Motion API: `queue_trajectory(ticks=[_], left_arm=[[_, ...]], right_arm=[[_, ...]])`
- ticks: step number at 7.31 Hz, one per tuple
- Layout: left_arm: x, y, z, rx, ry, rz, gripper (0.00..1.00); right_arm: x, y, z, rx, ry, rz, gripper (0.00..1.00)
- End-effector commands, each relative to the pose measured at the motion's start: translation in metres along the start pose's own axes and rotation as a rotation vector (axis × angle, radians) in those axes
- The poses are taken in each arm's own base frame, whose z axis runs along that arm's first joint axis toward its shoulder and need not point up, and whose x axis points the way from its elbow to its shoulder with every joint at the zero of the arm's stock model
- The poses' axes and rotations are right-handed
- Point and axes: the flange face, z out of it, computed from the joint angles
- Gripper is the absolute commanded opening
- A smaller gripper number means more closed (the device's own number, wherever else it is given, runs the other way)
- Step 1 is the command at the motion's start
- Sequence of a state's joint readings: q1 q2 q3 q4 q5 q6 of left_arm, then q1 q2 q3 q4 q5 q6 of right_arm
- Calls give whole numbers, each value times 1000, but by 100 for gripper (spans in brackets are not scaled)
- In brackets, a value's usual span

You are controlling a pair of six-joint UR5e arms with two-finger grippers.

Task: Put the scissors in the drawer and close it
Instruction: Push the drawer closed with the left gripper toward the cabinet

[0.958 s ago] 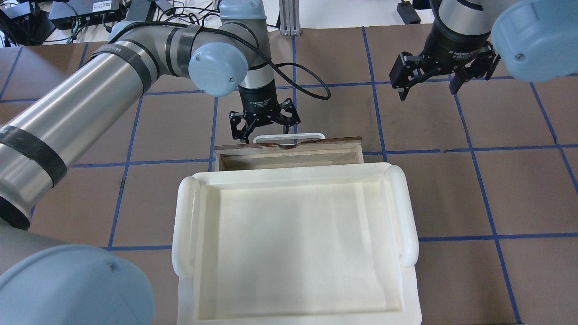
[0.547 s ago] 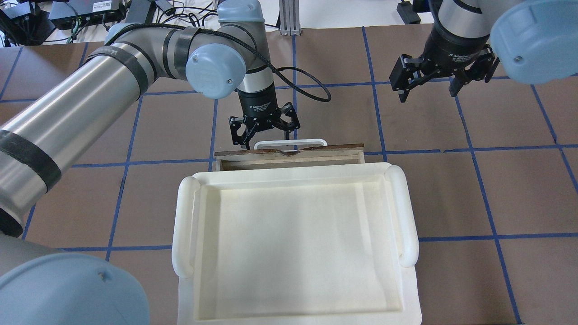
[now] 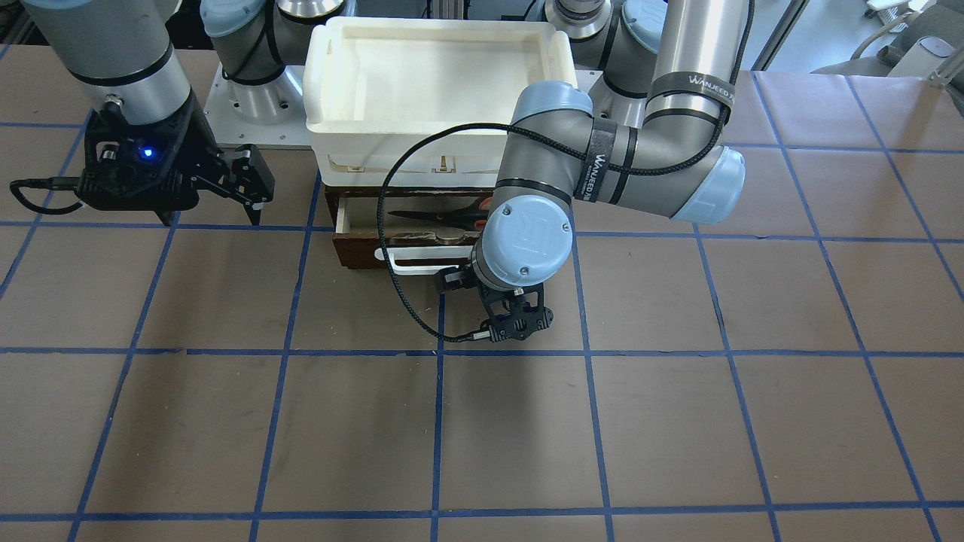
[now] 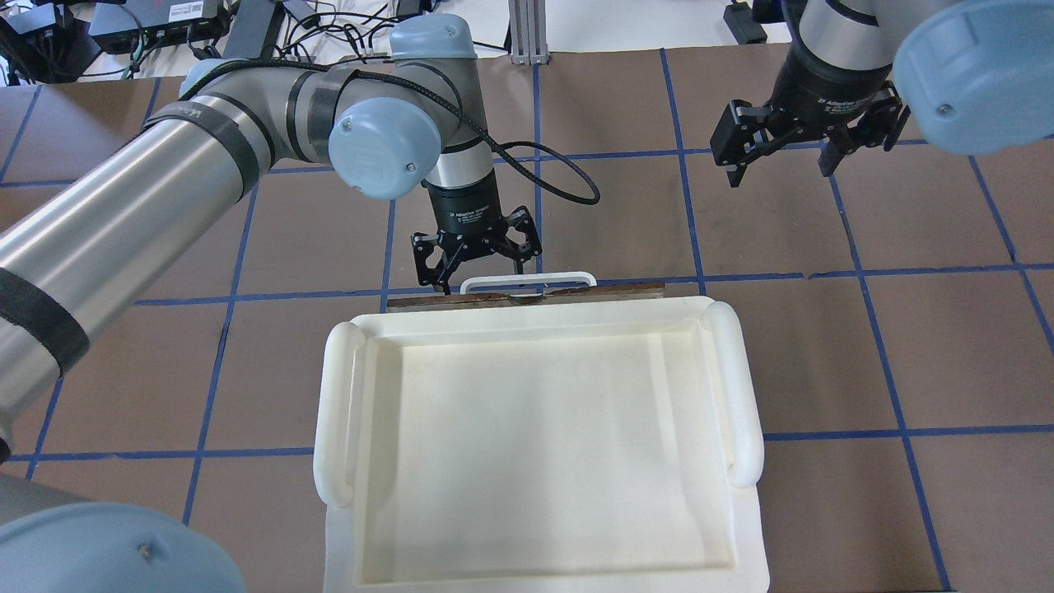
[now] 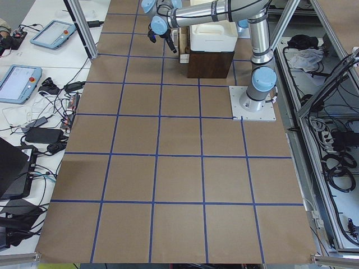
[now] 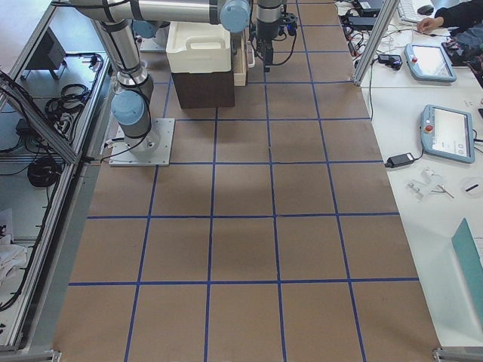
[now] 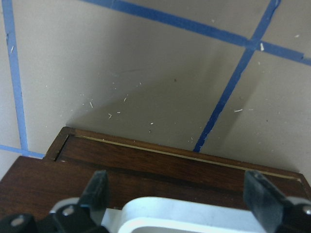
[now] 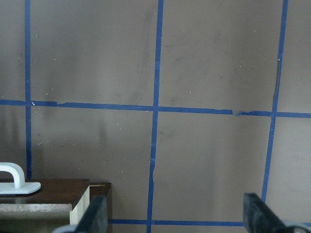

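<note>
In the overhead view we find the left end effector (image 4: 480, 276) just above the frame's centre. It is open, hanging at the top side of the drawer (image 4: 617, 290). From that angle only the thin brown top edge of the drawer's front shows past the rim of the white tray (image 4: 338, 412), which fills the lower middle of the picture. The left wrist view brings us closer: the two black fingers (image 7: 97, 189) stand wide apart, with the white bar handle (image 7: 194, 213) low between them and gripping nothing. We cannot tell whether they touch the dark front. In the front-facing view the drawer, at centre just below the tray, is open by a narrow gap. Inside it, on the pale plywood floor, the scissors (image 3: 433, 214) lie crosswise, dark blades pointing to the frame's left. An orange-red bit of handle peeps out at the edge of the arm's joint. The right end effector (image 4: 778, 175) hangs at the overhead frame's upper right, well apart from the drawer, also spread open and empty above the brown, blue-taped bench (image 4: 823, 354).
</note>
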State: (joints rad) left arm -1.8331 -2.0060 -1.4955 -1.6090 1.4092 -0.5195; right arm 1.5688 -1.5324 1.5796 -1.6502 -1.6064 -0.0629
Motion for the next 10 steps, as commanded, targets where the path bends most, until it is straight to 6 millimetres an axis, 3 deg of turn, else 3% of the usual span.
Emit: queue_trajectory(ticks=[1,10], left_arm=[[-5,10,1,-7,2,-3,100],[-16,27,4,-113,-47,-47,100]], right_arm=[[1,0,0,0,1,3,100],[1,0,0,1,0,0,100]])
